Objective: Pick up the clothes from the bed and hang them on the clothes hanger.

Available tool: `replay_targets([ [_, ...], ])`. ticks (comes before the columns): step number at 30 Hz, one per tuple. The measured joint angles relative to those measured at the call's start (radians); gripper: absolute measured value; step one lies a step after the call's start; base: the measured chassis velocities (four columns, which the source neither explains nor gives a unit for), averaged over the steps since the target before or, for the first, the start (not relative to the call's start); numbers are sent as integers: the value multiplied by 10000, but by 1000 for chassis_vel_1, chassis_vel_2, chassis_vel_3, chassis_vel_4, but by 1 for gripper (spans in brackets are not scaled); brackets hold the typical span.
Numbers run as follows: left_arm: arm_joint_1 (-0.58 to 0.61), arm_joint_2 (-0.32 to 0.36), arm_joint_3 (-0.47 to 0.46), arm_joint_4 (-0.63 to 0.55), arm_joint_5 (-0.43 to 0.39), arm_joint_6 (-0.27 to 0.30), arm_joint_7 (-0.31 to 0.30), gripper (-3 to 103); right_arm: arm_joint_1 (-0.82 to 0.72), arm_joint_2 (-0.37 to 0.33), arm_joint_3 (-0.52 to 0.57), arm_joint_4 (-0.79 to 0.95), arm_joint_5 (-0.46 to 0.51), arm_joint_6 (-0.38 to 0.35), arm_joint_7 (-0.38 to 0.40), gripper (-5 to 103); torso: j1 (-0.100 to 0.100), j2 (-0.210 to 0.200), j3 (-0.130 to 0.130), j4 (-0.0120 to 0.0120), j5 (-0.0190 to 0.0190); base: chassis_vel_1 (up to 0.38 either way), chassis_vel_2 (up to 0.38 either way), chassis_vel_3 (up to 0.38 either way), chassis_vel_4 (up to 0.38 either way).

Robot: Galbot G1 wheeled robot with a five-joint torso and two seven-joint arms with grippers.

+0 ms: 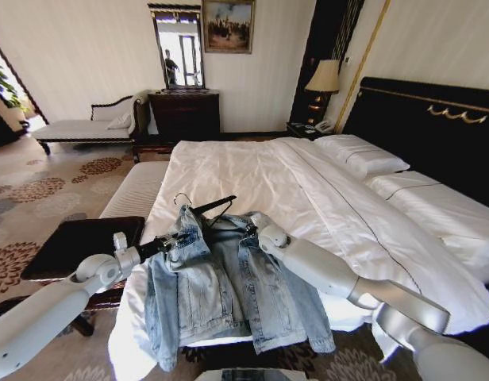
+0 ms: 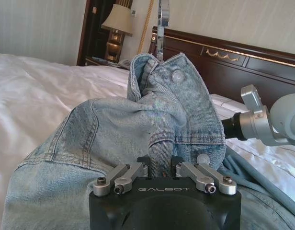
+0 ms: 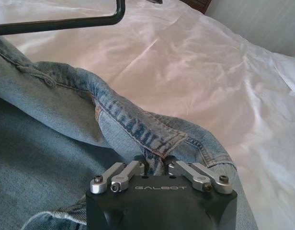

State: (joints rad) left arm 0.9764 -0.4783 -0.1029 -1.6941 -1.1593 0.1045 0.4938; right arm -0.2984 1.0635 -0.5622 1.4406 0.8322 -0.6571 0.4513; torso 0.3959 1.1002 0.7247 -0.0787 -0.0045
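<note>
Denim jacket [image 1: 221,290] lies face-up, front open, at the near end of the bed [image 1: 252,171], hem and sleeves draping over the foot edge. White sheets under it; pillows [image 1: 363,155] up by the black headboard [image 1: 435,127].

Black clothes hanger [image 1: 213,210] sits at the jacket's collar end, raised off the sheet, hook pointing toward the far end of the bed. One bar of it crosses the upper corner of the right wrist view, just above the denim. Can't tell whether the hanger is inside the shoulders or only lying on top.

Left gripper [image 1: 177,240] is at the jacket's left shoulder/collar, fingers clamped on a bunched fold of denim, pulling it up into a peak; metal buttons [image 2: 177,76] visible on that fold.

Right gripper [image 1: 251,226] is at the opposite shoulder, pinched onto a seam ridge of the fabric, which humps up off the sheet.

Both arms reach in from the foot of the bed, one on each side of the collar.

Dark tray-top stool [image 1: 82,242] stands beside the bed on the robot's left; nothing visible on it.
</note>
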Motion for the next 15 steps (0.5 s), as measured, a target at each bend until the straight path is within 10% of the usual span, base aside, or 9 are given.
replay_targets([
  [15, 775, 137, -114, -72, 739, -1576, 889, 19, 206, 111, 24, -438, -120, 264, -452, 3, 0, 0, 0, -1, -1, 0, 0, 0, 0],
])
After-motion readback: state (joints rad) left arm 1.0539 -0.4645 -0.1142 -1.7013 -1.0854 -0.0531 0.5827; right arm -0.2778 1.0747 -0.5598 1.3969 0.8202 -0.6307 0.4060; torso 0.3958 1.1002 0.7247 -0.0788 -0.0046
